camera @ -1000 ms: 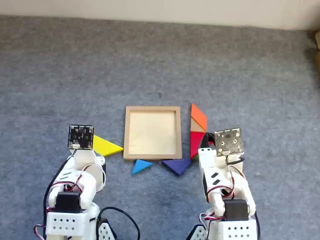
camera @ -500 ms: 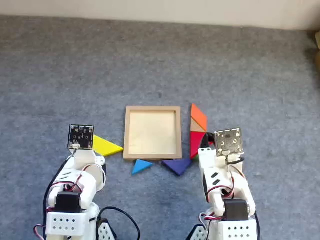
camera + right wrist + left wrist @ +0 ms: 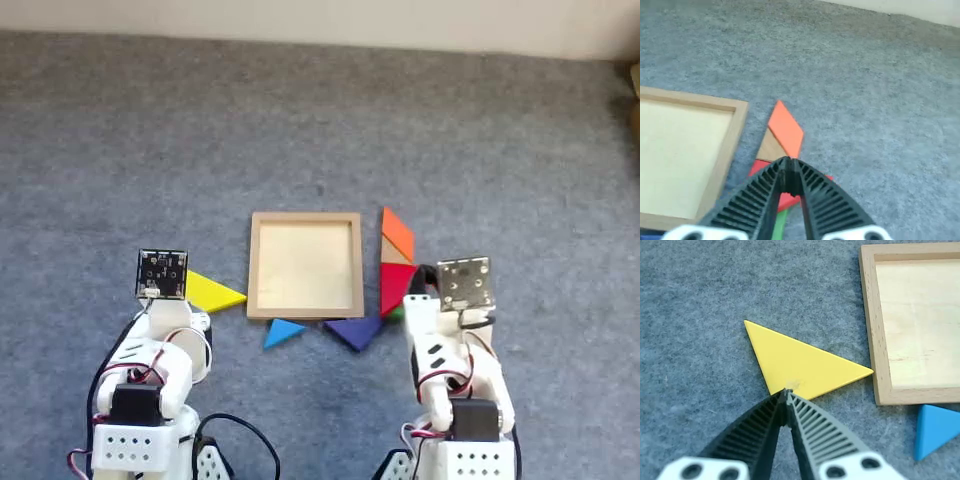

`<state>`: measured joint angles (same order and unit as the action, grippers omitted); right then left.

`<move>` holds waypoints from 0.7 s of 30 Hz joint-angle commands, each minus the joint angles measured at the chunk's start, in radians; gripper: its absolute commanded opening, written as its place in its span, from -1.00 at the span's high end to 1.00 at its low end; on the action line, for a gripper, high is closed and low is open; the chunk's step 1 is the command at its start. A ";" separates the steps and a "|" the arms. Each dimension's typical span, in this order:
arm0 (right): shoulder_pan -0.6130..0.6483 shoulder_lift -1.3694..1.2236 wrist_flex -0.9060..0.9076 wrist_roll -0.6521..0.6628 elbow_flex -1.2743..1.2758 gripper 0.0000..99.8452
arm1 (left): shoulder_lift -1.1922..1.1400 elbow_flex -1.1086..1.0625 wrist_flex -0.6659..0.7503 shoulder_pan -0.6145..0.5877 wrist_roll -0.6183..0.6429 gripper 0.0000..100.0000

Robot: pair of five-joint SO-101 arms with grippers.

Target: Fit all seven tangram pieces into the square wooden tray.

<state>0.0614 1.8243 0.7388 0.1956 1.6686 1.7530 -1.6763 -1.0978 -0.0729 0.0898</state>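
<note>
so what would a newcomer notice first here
The square wooden tray sits on carpet, no piece in it. Bright pieces ring it: a yellow triangle at the left gripper, orange piece and red piece by the right gripper, light blue triangle and dark blue triangle at its near edge.

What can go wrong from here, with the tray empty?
1. The yellow triangle lies flat with its tip against the tray wall; the left gripper, its fingers shut, may push it and shift the tray.
2. The orange piece, tan piece and red piece lie packed together by the right gripper; lifting one may drag the others.
</note>
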 commanded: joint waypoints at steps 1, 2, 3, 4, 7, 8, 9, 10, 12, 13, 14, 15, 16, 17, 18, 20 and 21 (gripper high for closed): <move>-0.039 0.004 -0.010 0.003 0.140 0.99 | 0.024 -0.022 -0.008 0.008 -0.008 0.98; -0.039 0.004 0.018 0.003 0.125 0.99 | 0.024 -0.022 -0.008 0.008 -0.008 0.98; -0.039 0.004 0.064 0.003 0.101 0.99 | 0.024 -0.022 -0.008 0.008 -0.008 0.98; -0.038 0.004 0.119 0.003 0.058 0.99 | 0.024 -0.022 -0.008 0.008 -0.008 0.98; -0.038 0.004 0.255 0.003 -0.091 0.99 | 0.024 -0.022 -0.008 0.008 -0.008 0.98; -0.038 0.004 0.286 0.003 -0.137 0.99 | 0.024 -0.022 -0.008 0.008 -0.008 0.98; -0.036 0.004 0.312 0.003 -0.183 0.99 | 0.024 -0.022 -0.008 0.008 -0.008 0.98; -0.031 0.004 0.332 0.003 -0.228 0.99 | 0.024 -0.022 -0.008 0.008 -0.008 0.98; 0.002 0.002 0.360 0.003 -0.291 0.99 | 0.024 -0.022 -0.008 0.008 -0.008 0.98; 0.024 0.002 0.374 0.006 -0.317 0.99 | 0.024 -0.022 -0.008 0.008 -0.008 0.98; 0.045 0.002 0.386 0.008 -0.335 0.99 | 0.024 -0.022 -0.008 0.008 -0.008 0.98; 0.065 -0.005 0.398 0.008 -0.349 0.99 | 0.024 -0.022 -0.008 0.008 -0.008 0.98; 0.081 -0.024 0.407 0.006 -0.360 0.99 | 0.024 -0.022 -0.008 0.008 -0.008 0.98; 0.093 -0.056 0.414 0.005 -0.369 0.99 | 0.024 -0.022 -0.008 0.008 -0.008 0.98; 0.101 -0.097 0.414 0.005 -0.383 0.98 | 0.024 -0.022 -0.008 0.008 -0.008 0.98; 0.111 -0.211 0.410 0.003 -0.427 0.98 | 0.024 -0.022 -0.008 0.008 -0.008 0.98; 0.116 -0.278 0.410 0.003 -0.460 0.98 | 0.024 -0.022 -0.008 0.008 -0.008 0.98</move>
<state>0.1534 1.7062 1.1469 0.1956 1.3218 1.7530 -1.6763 -1.0978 -0.0729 0.0898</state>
